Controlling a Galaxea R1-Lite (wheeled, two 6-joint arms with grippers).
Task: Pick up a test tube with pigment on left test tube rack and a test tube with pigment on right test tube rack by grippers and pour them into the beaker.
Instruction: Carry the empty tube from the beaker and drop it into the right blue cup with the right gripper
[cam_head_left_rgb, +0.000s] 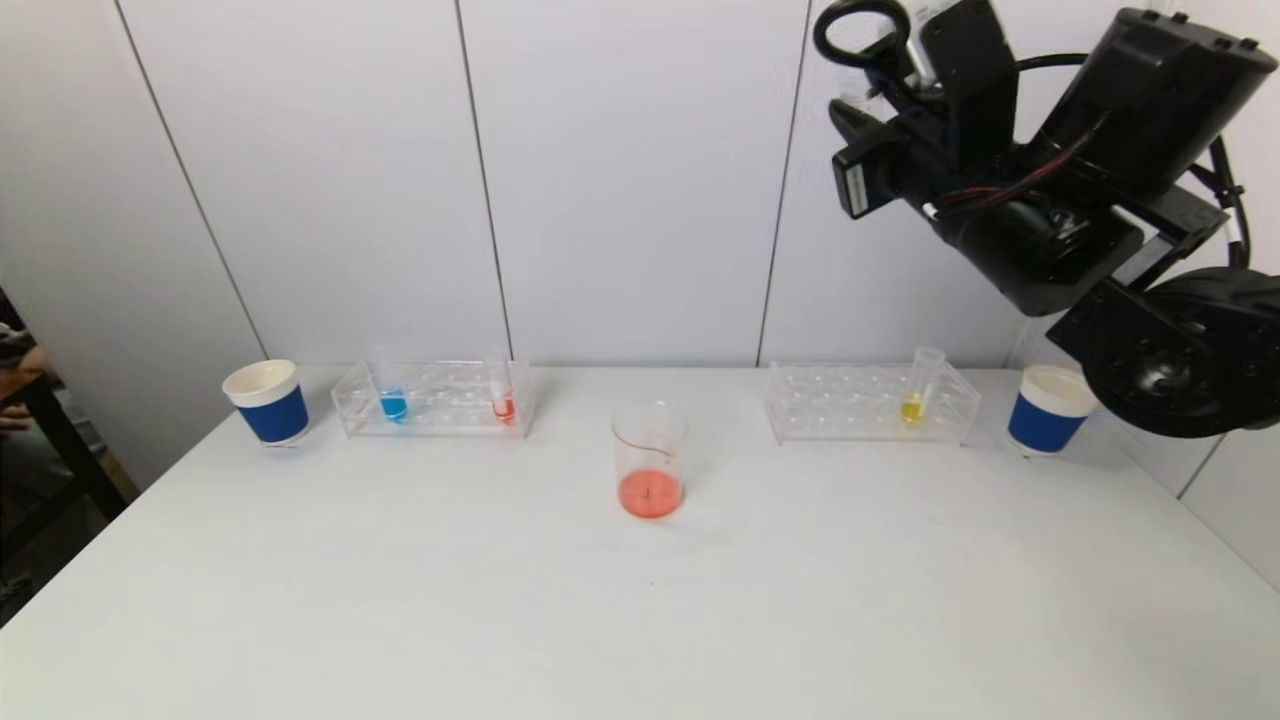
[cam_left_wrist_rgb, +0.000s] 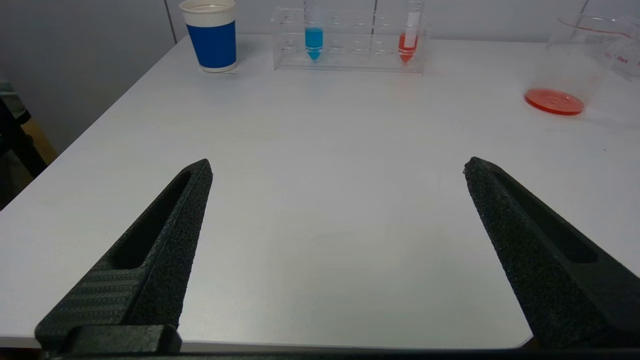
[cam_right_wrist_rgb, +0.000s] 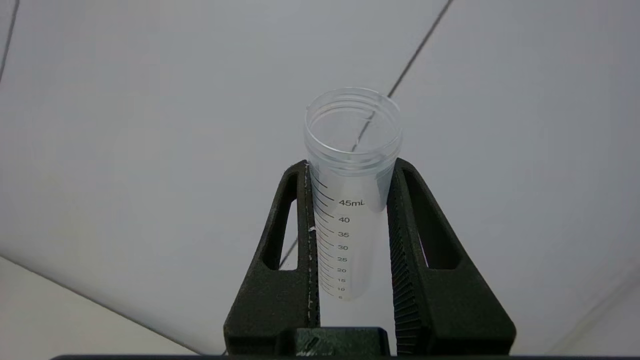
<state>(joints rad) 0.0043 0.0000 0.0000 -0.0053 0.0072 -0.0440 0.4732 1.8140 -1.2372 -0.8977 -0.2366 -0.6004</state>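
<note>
- Left gripper (cam_left_wrist_rgb: 337, 167) low over the near table (cam_head_left_rgb: 640, 620), jaws spread wide, empty.
- Mid-table, beaker (cam_head_left_rgb: 650, 460) with red liquid.
- Farther back, blue tube (cam_head_left_rgb: 392, 395) and red tube (cam_head_left_rgb: 503, 398) in left rack (cam_head_left_rgb: 435, 398); yellow tube (cam_head_left_rgb: 915, 392) in right rack (cam_head_left_rgb: 870, 402).
- Smooth, light, probably slippery plastic: best pinched mid-barrel.
- Up high, right gripper (cam_right_wrist_rgb: 350, 167) clamped on an empty tube (cam_right_wrist_rgb: 350, 190).

I see the beaker (cam_head_left_rgb: 649, 460) mid-table (cam_head_left_rgb: 640, 620), left rack (cam_head_left_rgb: 433, 398) behind and left of it, two tubes in it, a cup (cam_head_left_rgb: 267, 401) further left, right rack (cam_head_left_rgb: 872, 402) behind and right, one tube (cam_head_left_rgb: 918, 385) in it, another cup (cam_head_left_rgb: 1046, 408) beyond
</note>
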